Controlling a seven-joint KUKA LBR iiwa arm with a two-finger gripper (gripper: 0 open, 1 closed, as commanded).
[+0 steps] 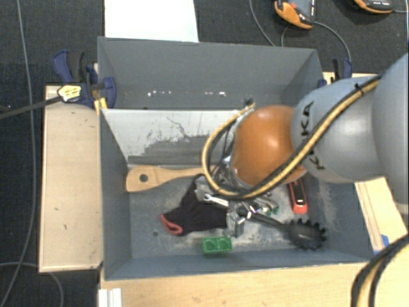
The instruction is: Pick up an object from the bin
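My gripper reaches down into the front middle of the bin, under the orange dome. It stands at the right edge of a black cloth with a red trim. Just in front of it, a little to the left, lies a green toy brick. A black pasta spoon lies to its right, its handle running in toward the gripper. Nothing can be made out held in the gripper.
A wooden spatula lies across the left middle of the bin, its handle passing under the arm. A red and black tool lies at the right wall, partly covered by the arm.
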